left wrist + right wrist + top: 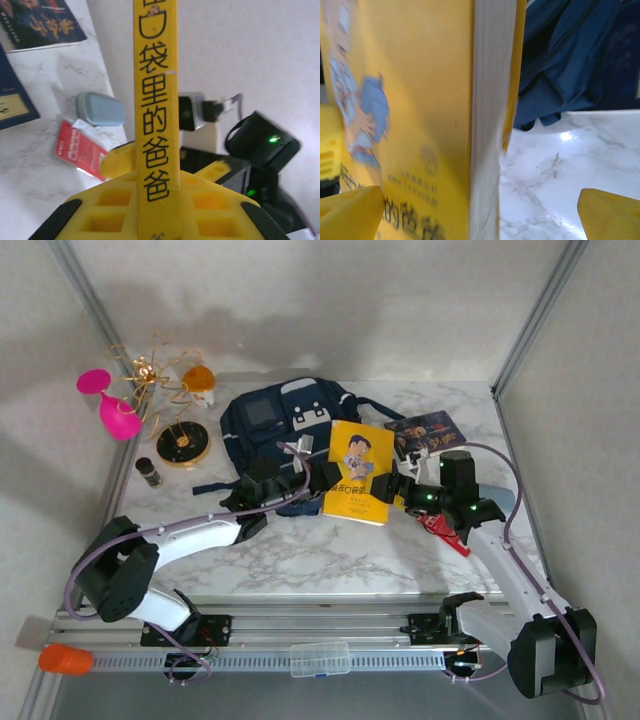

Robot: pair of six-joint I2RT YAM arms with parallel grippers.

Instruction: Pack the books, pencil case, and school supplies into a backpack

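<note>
Yellow cartoon paperback (358, 472) held upright beside navy fabric backpack (280, 415).
Left gripper (157, 200) clenched its spine for packing; right gripper (480, 215) gaped, released.

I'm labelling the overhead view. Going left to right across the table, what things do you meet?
pink goblet → small dark jar → black disc → backpack → yellow book → dark book
</note>
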